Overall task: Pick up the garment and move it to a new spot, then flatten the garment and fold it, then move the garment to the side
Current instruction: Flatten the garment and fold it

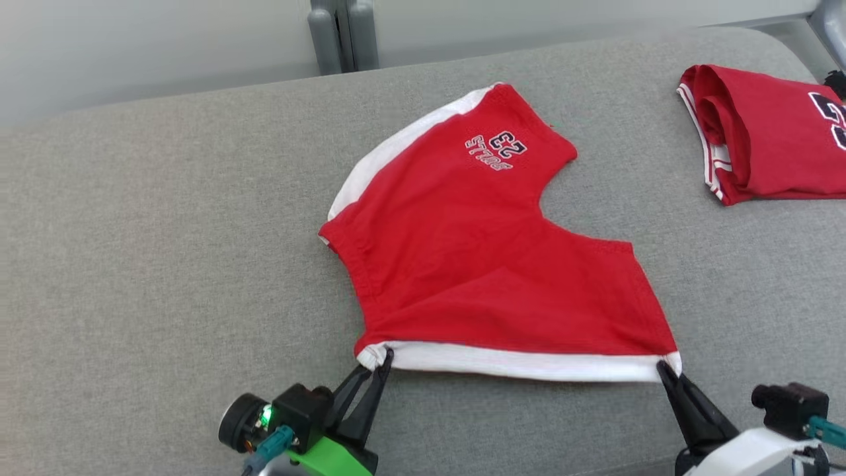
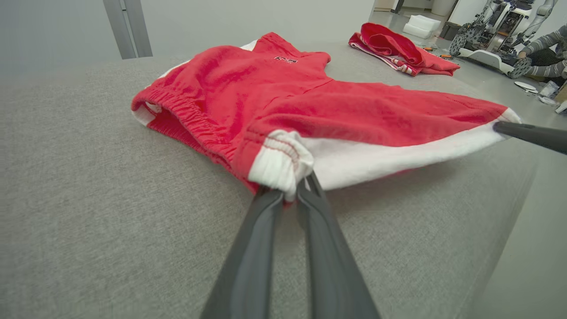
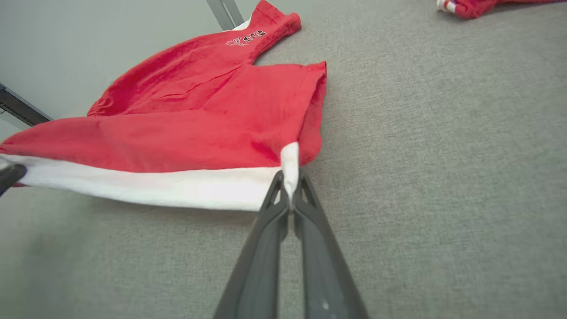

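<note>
The garment (image 1: 489, 258) is a pair of red shorts with white side stripes and a "23 BULLS" print, spread on the grey table (image 1: 165, 231). My left gripper (image 1: 385, 360) is shut on the near left corner, at the white waistband end (image 2: 279, 166). My right gripper (image 1: 663, 367) is shut on the near right corner of the white stripe (image 3: 290, 170). The white edge is pulled taut between the two and lifted slightly off the cloth surface. In the left wrist view the right gripper's fingers (image 2: 529, 134) reach in from the right.
A second red jersey (image 1: 767, 132), folded, lies at the far right of the table. A grey post (image 1: 344, 33) stands behind the table's far edge. In the left wrist view another robot (image 2: 491, 31) and a seated person's sleeve (image 2: 542, 42) are in the background.
</note>
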`<state>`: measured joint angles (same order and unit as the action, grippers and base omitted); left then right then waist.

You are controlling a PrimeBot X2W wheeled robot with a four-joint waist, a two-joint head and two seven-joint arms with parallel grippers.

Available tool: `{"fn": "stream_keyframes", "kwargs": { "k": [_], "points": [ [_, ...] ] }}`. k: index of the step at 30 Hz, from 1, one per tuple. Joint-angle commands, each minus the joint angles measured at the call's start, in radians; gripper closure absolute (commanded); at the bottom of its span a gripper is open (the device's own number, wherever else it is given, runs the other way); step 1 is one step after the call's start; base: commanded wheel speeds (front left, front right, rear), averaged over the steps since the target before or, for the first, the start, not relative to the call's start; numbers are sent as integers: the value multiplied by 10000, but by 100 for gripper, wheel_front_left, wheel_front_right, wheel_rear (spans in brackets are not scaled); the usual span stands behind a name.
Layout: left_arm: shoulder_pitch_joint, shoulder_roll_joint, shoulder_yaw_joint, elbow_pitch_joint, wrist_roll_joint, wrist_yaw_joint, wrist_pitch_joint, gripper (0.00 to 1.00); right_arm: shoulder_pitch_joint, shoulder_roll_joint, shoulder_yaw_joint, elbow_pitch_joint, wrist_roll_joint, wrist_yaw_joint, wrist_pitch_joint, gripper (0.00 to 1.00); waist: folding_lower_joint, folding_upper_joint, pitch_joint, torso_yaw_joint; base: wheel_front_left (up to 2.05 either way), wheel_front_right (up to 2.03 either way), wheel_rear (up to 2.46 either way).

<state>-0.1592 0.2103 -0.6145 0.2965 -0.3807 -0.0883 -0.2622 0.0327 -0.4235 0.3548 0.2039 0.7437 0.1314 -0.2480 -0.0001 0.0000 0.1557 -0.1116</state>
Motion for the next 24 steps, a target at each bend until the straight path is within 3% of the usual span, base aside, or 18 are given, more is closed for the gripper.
{"fn": "stream_keyframes", "kwargs": {
  "k": [1,9,18,24],
  "points": [
    [321,93,58,-73,69,-53,-32,100,367,81,-175,-171,-51,-16,60,100,1,0,-207,88,0,0,0],
    [755,-22,202,-259,238,-149,-32,100,1022,473,-1052,-920,-492,-16,509,100,1,0,-421,219,0,0,0],
    [50,-247,334,-505,540,-265,-32,100,-476,380,-1473,-1292,-903,-15,926,100,1,0,-222,460,0,0,0],
    [-1075,-499,304,-436,689,-353,-32,100,-2357,14,-1404,-775,-1001,-15,1009,100,1,0,411,829,0,0,0]
  ]
}}
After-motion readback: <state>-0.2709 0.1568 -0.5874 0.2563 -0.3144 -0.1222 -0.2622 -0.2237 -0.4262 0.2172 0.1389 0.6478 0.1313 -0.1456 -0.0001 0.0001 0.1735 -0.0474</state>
